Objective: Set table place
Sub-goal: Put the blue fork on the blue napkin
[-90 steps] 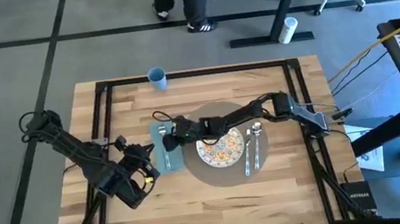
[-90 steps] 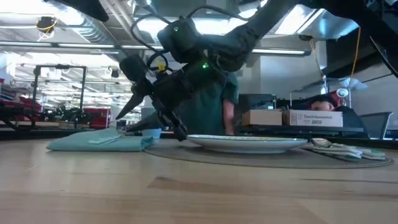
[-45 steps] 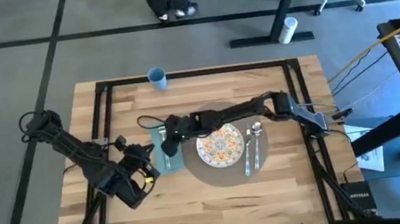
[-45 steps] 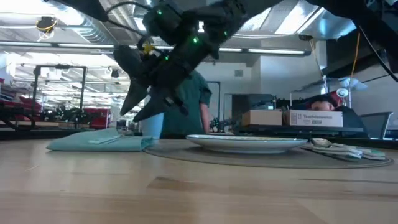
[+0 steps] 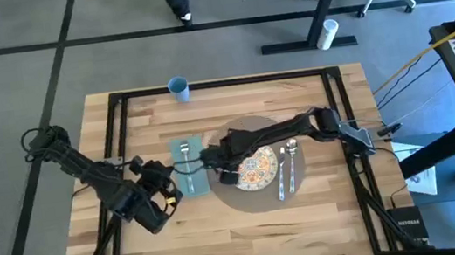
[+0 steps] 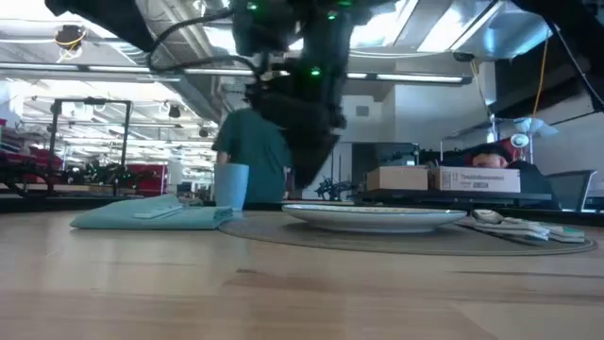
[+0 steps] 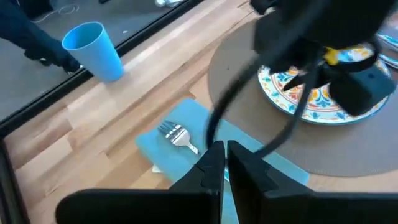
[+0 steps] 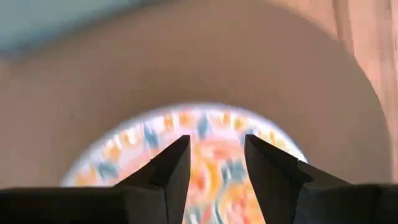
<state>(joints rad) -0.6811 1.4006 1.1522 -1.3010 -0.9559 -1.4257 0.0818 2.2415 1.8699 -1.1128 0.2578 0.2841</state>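
The round grey-brown placemat point(image 5: 255, 200) lies mid-table on the light-wood table point(image 5: 311, 90), with a colourful patterned plate point(image 5: 261, 169) on it. To its left, a fork point(image 7: 177, 135) lies on a teal napkin point(image 5: 192, 178). A spoon point(image 5: 290, 147) and a knife point(image 5: 280, 180) lie on the mat right of the plate. My right gripper point(image 8: 216, 155) hangs open and empty above the plate's left part. My left gripper point(image 7: 224, 163) is shut, hovering near the napkin's near-left corner.
A blue cup point(image 5: 178, 87) stands upright near the table's far edge, left of centre. The black frame point(image 5: 112, 116) runs along the table's edges. Bare wood lies along the near edge and at the far right. A person stands beyond the far edge in the low view.
My right gripper has risen from low over the napkin and swung toward the table's right edge, ending above the plate's left part. The napkin, fork and plate have stayed put.
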